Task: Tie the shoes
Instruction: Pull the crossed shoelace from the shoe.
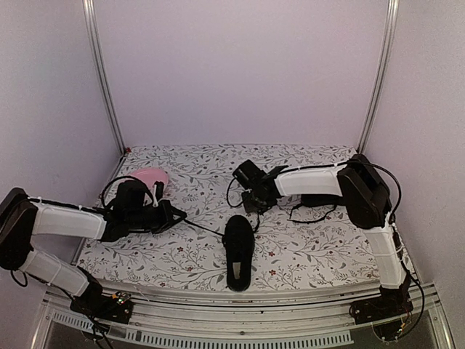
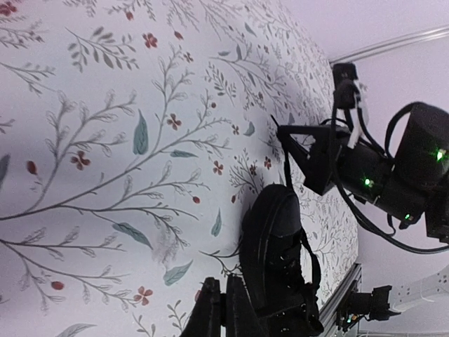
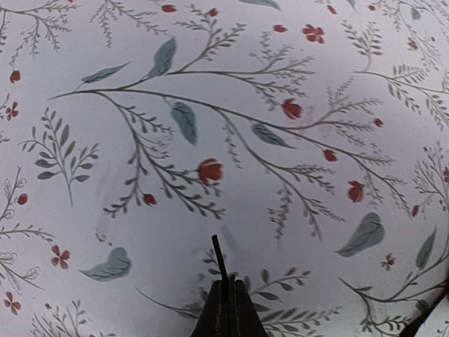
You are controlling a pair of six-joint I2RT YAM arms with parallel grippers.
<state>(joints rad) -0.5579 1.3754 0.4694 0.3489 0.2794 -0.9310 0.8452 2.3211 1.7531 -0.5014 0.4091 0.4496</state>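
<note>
Shoe (image 1: 238,253) first: you will find it lying flat on the flowered worktop (image 1: 305,247), near the front edge and roughly midway between the two arms. Its length runs from front to back. You can see only this one black shoe clearly. A dark shape (image 1: 317,200) lies under the right forearm, and you cannot tell from above what it is.

Your left claw (image 1: 174,216) hangs low over the worktop to the left of the shoe, just in front of the pink plate (image 1: 149,177). A thin black lace strand (image 1: 202,226) runs in a straight line from the tip of that claw to the far half of the shoe. The fingers (image 2: 235,312) look drawn together in the left wrist view, so the claw appears pinched on the strand. The same view shows the shoe (image 2: 277,260) close ahead of them.

Your right claw (image 1: 254,202) sits just behind the far end of the shoe, pointing down at the cloth. In the right wrist view its claw (image 3: 228,309) is closed tight, with a short lace tip (image 3: 219,256) sticking out from between the fingers. From the left wrist view you can see another thin line running from the right claw (image 2: 286,132) down to the shoe's rounded end.
</note>
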